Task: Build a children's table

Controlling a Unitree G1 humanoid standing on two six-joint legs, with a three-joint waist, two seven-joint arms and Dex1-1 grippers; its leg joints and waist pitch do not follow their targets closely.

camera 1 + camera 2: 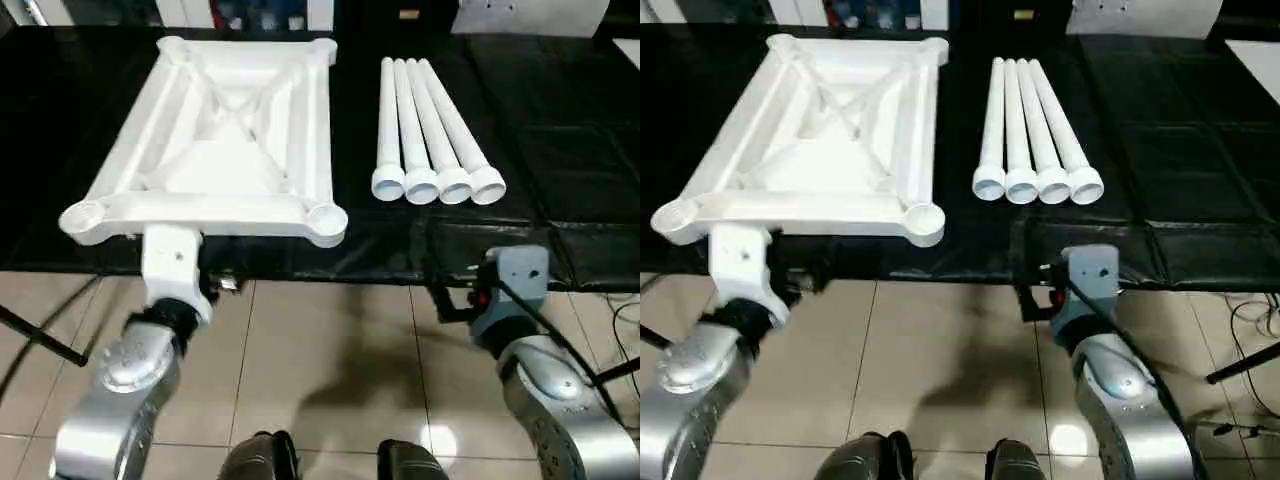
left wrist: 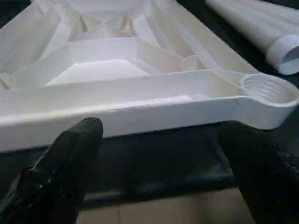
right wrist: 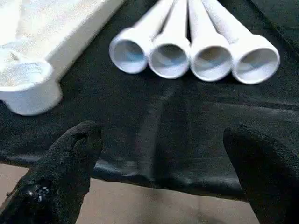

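Observation:
The white square table top point(image 1: 225, 140) lies upside down on the black work surface, its X-ribbed underside facing up and round sockets at the corners point(image 2: 268, 88). To its right, several white tapered legs point(image 1: 430, 130) lie side by side, their wide hollow ends point(image 3: 191, 58) toward me. My left gripper point(image 2: 163, 140) is open just in front of the top's near edge, holding nothing. Open and empty too, my right gripper point(image 3: 163, 149) hangs at the table's front edge, short of the legs.
The black table point(image 1: 560, 150) stretches to the right with bare room beyond the legs. Tiled floor point(image 1: 330, 380) lies below its front edge. Cables point(image 1: 1250, 320) run across the floor at right. White objects point(image 1: 520, 15) stand at the far back.

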